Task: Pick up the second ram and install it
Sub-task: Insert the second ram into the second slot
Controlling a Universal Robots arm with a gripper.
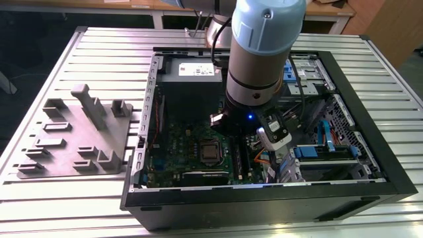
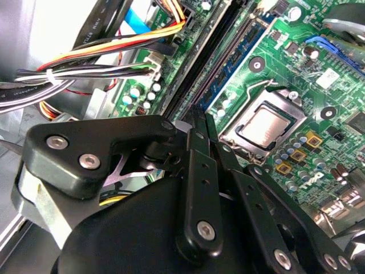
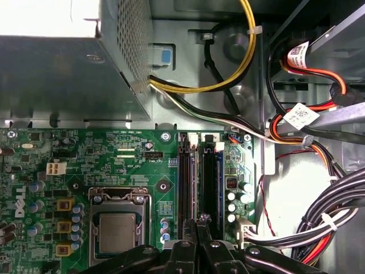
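Ribbed metal tabletop (image 1: 99, 49) carries the open computer case (image 1: 264, 203), at three o'clock from the grey holder tray (image 1: 73, 144). Jaws look closed over the memory slots (image 3: 183, 177). The second ram is hidden beneath them, so I judge a square, slot-aligned descent best.

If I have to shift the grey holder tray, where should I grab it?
Probably the tall upright post of the grey holder tray, taken from above across its thin faces; the base lies flat on the table, leaving no edge to get under.
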